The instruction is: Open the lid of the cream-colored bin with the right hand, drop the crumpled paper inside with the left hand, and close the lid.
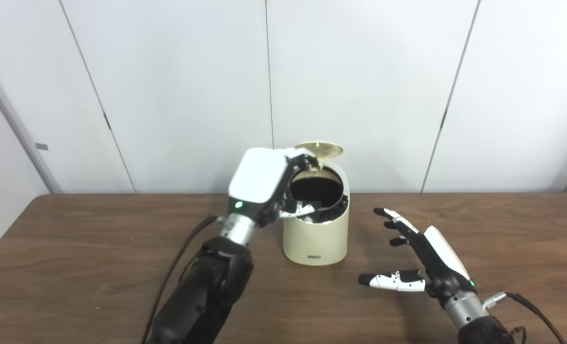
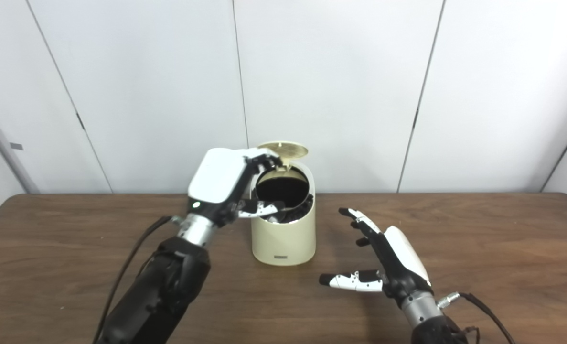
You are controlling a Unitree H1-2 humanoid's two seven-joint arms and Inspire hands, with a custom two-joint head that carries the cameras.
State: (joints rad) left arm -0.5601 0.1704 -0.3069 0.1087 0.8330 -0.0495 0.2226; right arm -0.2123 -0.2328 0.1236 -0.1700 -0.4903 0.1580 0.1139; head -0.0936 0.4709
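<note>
At the centre of the frame, the cream-colored bin (image 1: 315, 239) stands on the wooden table (image 1: 73, 248) with its lid (image 1: 319, 148) swung up and open.

The left hand (image 1: 269, 184) is raised at the upper left edge of the bin's mouth, its fingers (image 1: 307, 208) bent over the dark opening and reaching a little inside; I cannot tell if they are together or apart, or if they hold something. The crumpled paper is not visible in either view, so I cannot tell where it is. The right hand (image 1: 419, 260) is in the lower right of the frame, beside the bin and not touching it, with the fingers spread apart and holding nothing, the thumb pointing toward the left.
</note>
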